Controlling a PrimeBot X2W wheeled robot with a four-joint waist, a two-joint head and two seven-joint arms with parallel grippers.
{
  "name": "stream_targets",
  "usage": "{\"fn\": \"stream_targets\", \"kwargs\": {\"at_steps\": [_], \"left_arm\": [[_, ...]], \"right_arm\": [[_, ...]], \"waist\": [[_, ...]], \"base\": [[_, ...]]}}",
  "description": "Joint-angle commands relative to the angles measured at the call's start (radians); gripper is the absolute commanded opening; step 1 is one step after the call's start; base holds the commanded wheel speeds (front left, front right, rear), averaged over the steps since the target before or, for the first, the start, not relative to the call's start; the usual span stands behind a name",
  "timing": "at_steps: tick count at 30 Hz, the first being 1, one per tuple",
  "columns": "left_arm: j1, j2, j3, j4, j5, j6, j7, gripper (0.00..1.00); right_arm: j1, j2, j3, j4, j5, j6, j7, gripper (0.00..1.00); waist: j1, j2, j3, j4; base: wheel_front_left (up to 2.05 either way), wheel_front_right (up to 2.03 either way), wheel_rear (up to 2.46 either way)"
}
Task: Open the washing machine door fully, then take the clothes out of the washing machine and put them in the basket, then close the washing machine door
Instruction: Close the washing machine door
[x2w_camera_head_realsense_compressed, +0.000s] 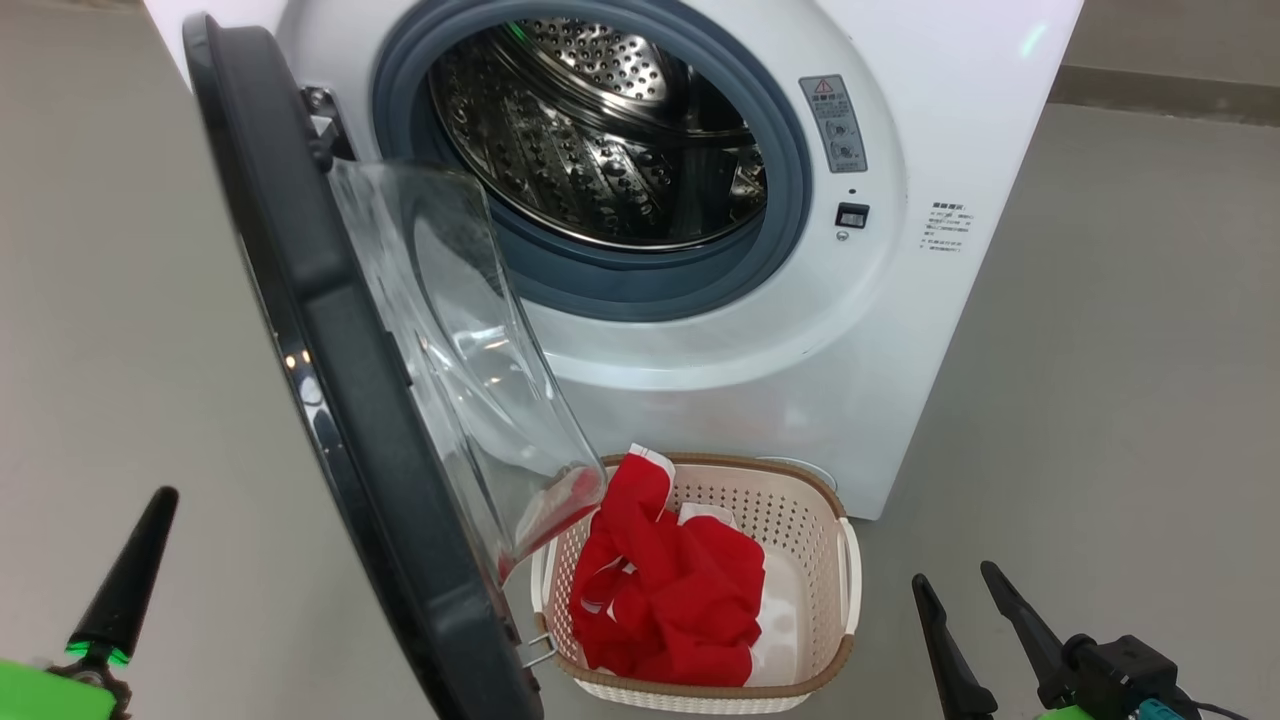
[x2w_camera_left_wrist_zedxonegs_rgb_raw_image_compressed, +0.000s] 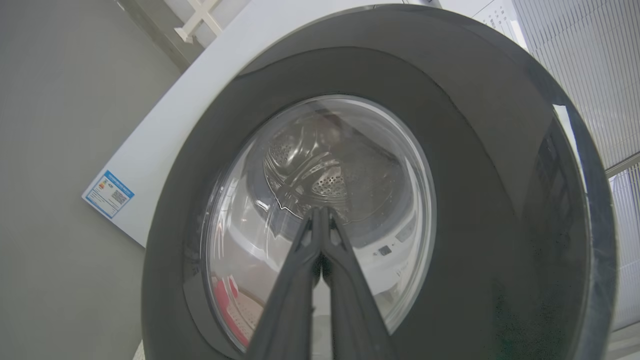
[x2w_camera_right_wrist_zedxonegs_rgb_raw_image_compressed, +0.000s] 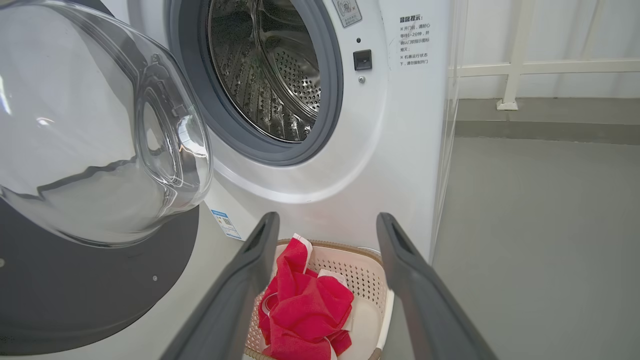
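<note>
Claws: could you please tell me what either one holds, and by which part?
Nothing: the left claw is shut empty, the right claw open.

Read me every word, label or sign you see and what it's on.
"温馨提示:" heads the printed notice on the washing machine front; its smaller lines are too small.
Grey warning label on its front: a triangle sign, text too small.
Blue sticker on the machine's side: blurred.

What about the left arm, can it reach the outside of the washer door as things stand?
Probably yes. The left gripper, shut, points straight at the outer face of the washing machine door, and nothing stands between them.
</note>
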Motion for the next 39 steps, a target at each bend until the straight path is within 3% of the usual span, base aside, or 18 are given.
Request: {"fn": "stream_targets", "kwargs": {"at_steps": [1,8,13,21,28,39], "left_arm": [[-0.057,0.056,0.052,-0.043,-0.073,-0.006,0.056,0.00],[-0.047,0.069,0.139,-0.091,-0.284,-0.006,0.367,0.00],[-0.047,0.066,0.204,-0.054,-0.325,-0.006,0.573,0.00],[-0.057,0.022,0.307,-0.040,-0.371,-0.006,0.801,0.00],[-0.072,-0.076,0.356,-0.068,-0.299,-0.006,0.924,0.00],[-0.097,-0.202,0.390,-0.126,-0.211,-0.006,0.995,0.00]], "right_arm": [[-0.049,-0.011,0.021,-0.025,0.003,0.007,-0.006,1.00],[-0.059,-0.011,0.024,-0.024,0.003,0.007,-0.006,1.00],[-0.066,-0.011,0.027,-0.021,0.003,0.007,-0.006,1.00],[-0.069,-0.011,0.031,-0.021,0.002,0.007,-0.006,1.00],[-0.071,-0.011,0.037,-0.019,0.004,0.007,-0.006,1.00],[-0.065,-0.011,0.040,-0.020,0.008,0.007,-0.006,1.00]], "waist": [[0.0000,-0.0001,0.006,-0.003],[0.0000,-0.0001,0.021,-0.009],[0.0000,-0.0001,0.027,-0.017],[0.0000,-0.0001,0.034,-0.031],[0.0000,-0.0001,0.038,-0.046],[0.0000,-0.0001,0.027,-0.074]], "base": [[0.00,0.00,0.00],[0.00,0.00,0.00],[0.00,0.00,0.00],[0.00,0.00,0.00],[0.00,0.00,0.00],[0.00,0.00,0.00]]}}
